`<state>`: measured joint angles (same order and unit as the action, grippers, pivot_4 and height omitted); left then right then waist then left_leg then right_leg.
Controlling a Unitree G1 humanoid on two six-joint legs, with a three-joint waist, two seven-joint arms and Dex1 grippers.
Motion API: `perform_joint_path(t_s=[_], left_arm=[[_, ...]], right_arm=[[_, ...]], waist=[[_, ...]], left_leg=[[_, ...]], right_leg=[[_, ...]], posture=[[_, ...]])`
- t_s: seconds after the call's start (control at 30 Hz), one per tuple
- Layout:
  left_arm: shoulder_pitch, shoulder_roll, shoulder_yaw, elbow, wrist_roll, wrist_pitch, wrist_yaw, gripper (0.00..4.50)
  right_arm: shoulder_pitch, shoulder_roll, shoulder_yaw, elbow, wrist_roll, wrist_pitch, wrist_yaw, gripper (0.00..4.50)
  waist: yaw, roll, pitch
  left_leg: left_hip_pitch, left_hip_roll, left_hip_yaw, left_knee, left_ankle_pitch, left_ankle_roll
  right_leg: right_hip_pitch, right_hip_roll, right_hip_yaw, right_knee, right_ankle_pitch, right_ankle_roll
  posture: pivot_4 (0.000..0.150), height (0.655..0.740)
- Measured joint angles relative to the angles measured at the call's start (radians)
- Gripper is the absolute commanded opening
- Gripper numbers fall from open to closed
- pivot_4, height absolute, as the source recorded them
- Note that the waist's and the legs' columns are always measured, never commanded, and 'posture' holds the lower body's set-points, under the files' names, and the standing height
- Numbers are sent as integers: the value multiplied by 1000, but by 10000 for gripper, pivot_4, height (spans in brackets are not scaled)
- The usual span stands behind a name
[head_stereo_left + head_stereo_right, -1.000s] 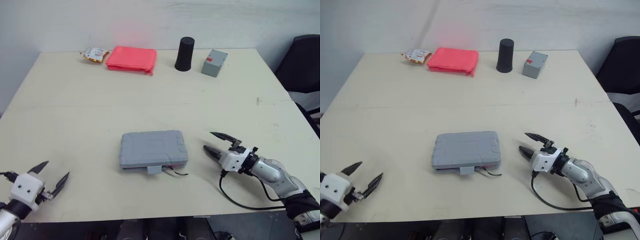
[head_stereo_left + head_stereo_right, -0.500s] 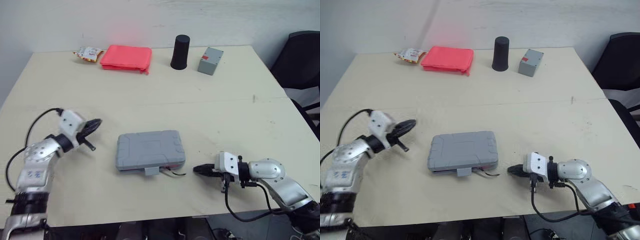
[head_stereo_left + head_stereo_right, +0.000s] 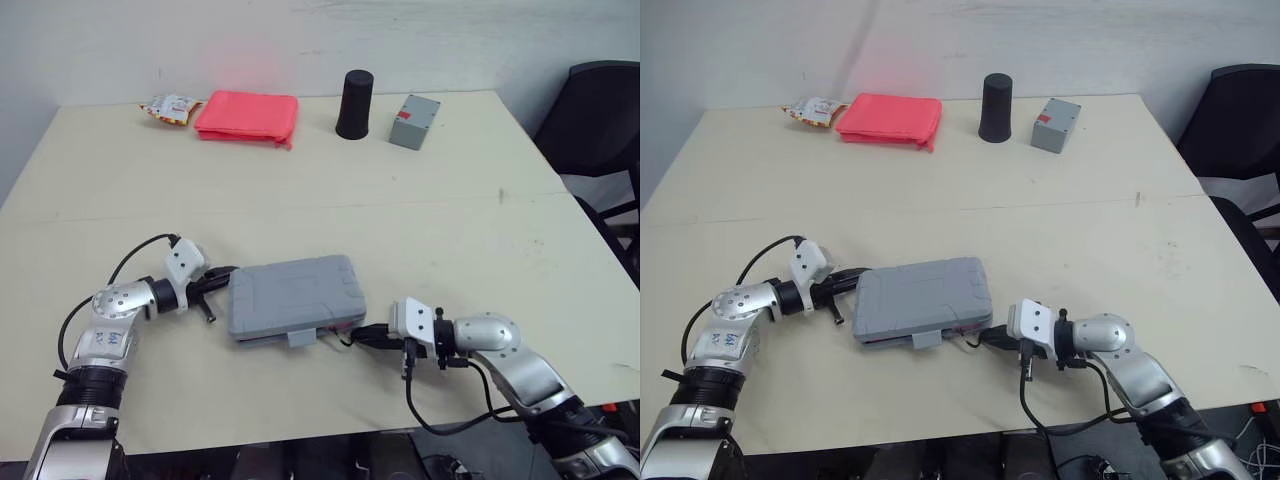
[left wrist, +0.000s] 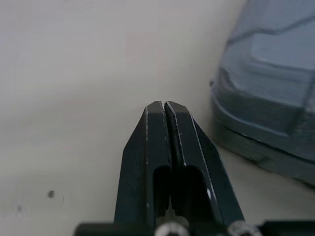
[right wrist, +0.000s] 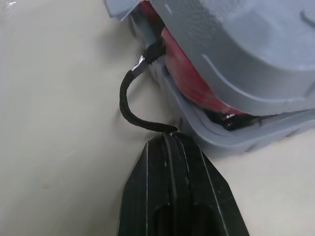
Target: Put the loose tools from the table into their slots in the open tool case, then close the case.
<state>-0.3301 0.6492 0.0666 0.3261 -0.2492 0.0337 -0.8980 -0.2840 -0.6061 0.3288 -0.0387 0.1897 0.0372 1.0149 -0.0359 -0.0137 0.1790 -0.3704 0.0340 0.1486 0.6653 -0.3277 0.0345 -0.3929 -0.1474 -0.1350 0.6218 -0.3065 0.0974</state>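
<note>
My left gripper [image 4: 164, 103], fingers pressed together, sits just beside the left end of the tool case [image 3: 295, 295]. My right gripper [image 5: 170, 137], also pinched closed, meets a black cord [image 5: 129, 96] poking from the case's near edge. The case lies lengthwise across the table [image 3: 420, 225], lid down, red in the seam. There's bare tabletop behind it, and the red label on the grey box [image 3: 413, 107] is unreadable.

One grey case [image 3: 295, 297], one red pouch [image 3: 246, 116], one black cup [image 3: 353, 103], one box [image 3: 413, 107], one packet [image 3: 168, 107].
</note>
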Motion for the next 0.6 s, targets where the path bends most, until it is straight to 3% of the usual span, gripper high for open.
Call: perform_joint_path(t_s=[0.37,0.6], left_arm=[[300,-19,95,-337,-63,114,65,228],[372,-55,211,-439,-105,130,162,228]], right_arm=[[-269,163,-2,369,-134,-156,-78,0],[-292,131,-21,419,-155,-204,-70,0]], waist=[[5,1,1],[10,1,1]], left_leg=[[-1,-1,-1,0,0,0],[-1,-1,-2,0,0,0]], right_leg=[[0,-2,1,0,0,0],[0,-2,0,0,0,0]], posture=[[1500,7400],[1500,7400]])
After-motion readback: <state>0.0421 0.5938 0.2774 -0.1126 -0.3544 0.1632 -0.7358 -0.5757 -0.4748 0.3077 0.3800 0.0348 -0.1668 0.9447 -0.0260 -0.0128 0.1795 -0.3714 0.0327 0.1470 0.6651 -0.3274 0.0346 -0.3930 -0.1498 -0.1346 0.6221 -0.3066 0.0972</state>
